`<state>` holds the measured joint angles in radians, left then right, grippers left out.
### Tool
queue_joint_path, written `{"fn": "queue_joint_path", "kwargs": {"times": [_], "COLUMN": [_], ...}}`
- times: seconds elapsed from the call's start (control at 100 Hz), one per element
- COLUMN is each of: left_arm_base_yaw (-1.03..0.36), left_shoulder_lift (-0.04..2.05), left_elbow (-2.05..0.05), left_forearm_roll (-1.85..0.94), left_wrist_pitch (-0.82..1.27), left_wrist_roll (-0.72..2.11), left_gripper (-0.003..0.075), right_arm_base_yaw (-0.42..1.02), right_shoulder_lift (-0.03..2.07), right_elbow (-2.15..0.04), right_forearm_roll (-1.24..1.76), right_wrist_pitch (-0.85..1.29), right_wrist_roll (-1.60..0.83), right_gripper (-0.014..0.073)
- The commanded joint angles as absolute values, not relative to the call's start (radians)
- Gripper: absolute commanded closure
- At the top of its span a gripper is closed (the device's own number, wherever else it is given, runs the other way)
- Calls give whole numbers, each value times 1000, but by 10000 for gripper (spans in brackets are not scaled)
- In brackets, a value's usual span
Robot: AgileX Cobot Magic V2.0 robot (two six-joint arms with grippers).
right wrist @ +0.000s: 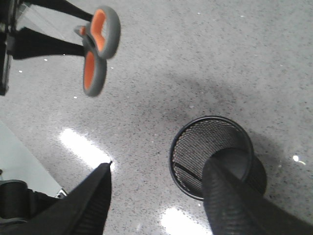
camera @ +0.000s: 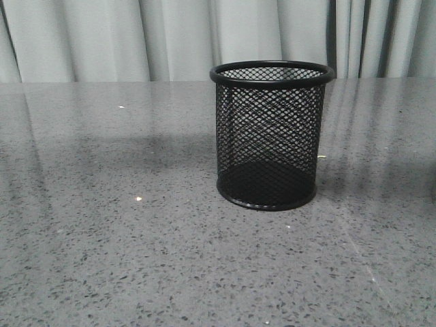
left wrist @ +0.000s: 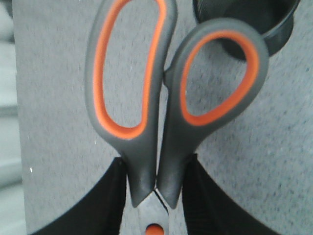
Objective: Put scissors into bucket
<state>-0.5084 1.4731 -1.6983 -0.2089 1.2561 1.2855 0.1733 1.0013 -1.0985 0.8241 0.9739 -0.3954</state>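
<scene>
Above the grey surface (camera: pixel 102 259) our left tool (left wrist: pixel 155 196) holds the scissors (left wrist: pixel 166 98), clamped just above the orange pivot, with the loop handles pointing away from the fingers. The bucket (camera: pixel 271 136) stands upright on the surface and looks empty. Our right tool (right wrist: pixel 156 196) hangs wide over it, holding nothing. We judge this the step before a handover: next our right tool must take the scissors from the left, then bring them over the bucket rim, line them up with the opening, lower them and let go.
</scene>
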Motion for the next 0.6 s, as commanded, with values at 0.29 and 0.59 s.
{"fn": "queue_joint_path", "kwargs": {"times": [0.29,0.59], "left_arm_base_yaw": [-697,-722], "left_shoulder_lift": [1438,1439], "left_elbow": [-1748,-1748], "left_forearm_roll": [-240,-240], "left_wrist_pitch": [1110,1080], "left_wrist_roll": [1199,1188], "left_gripper": [638,638], "right_arm_base_yaw": [176,176], "right_shoulder_lift": [993,1003], "right_elbow": [-1132,-1132], "right_forearm_roll": [991,1041], "right_wrist_pitch": [922,919], "right_wrist_roll": [-446,-453], "right_gripper": [221,221]}}
